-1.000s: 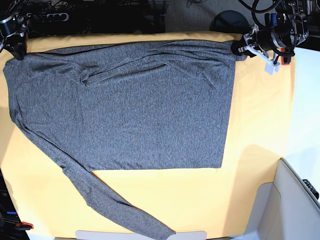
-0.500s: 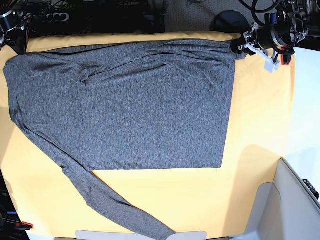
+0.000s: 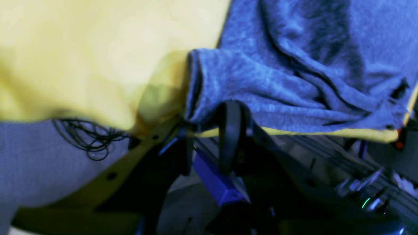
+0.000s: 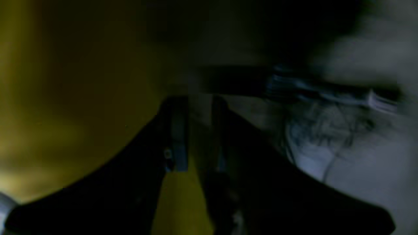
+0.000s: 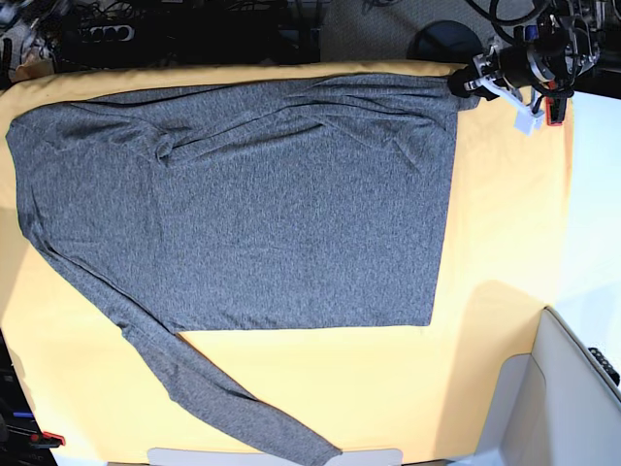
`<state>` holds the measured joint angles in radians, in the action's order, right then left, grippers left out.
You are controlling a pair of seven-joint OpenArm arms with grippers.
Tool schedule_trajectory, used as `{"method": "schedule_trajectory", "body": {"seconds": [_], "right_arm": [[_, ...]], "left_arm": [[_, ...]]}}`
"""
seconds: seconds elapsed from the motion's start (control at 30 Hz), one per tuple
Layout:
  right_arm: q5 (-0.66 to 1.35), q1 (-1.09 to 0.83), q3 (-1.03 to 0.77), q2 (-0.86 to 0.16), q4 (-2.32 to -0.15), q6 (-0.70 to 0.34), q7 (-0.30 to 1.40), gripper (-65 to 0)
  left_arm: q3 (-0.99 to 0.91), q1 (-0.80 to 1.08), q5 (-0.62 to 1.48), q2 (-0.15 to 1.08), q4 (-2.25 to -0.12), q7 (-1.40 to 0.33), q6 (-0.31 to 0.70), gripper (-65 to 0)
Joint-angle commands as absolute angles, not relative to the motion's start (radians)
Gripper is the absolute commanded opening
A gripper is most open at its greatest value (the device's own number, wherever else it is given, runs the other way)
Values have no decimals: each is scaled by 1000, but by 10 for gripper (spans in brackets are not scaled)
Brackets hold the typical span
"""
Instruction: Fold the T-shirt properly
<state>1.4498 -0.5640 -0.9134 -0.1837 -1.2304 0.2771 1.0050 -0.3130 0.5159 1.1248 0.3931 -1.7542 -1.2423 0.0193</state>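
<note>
Your right gripper has let go of the far-left corner and withdrawn, jaws parted, while your left gripper stays clenched on the heathered dark grey long-sleeved T-shirt, spread across the yellow-orange-covered worktop; folding remains.

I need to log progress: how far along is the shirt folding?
Early. Done: the T-shirt lies spread flat on the yellow cloth, one sleeve trailing out. In hand: the left gripper has its fingers at the shirt's far corner. Left: no clear body fold shows yet.
</note>
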Motion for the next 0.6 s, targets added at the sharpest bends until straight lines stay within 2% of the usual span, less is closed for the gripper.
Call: {"method": "schedule_trajectory", "body": {"seconds": [0.0, 0.2, 0.57], "right_arm": [[1484, -559, -923, -231, -1264, 252, 1017, -534], [1484, -565, -924, -231, -1264, 252, 1017, -534], [1484, -562, -997, -229, -1288, 252, 1018, -535]], "left_arm": [[-337, 530, 1106, 395, -1762, -1257, 10, -514], [-367, 529, 1106, 386, -1764, -1273, 10, -449], [-361, 529, 1106, 387, -1768, -1274, 10, -446]]}}
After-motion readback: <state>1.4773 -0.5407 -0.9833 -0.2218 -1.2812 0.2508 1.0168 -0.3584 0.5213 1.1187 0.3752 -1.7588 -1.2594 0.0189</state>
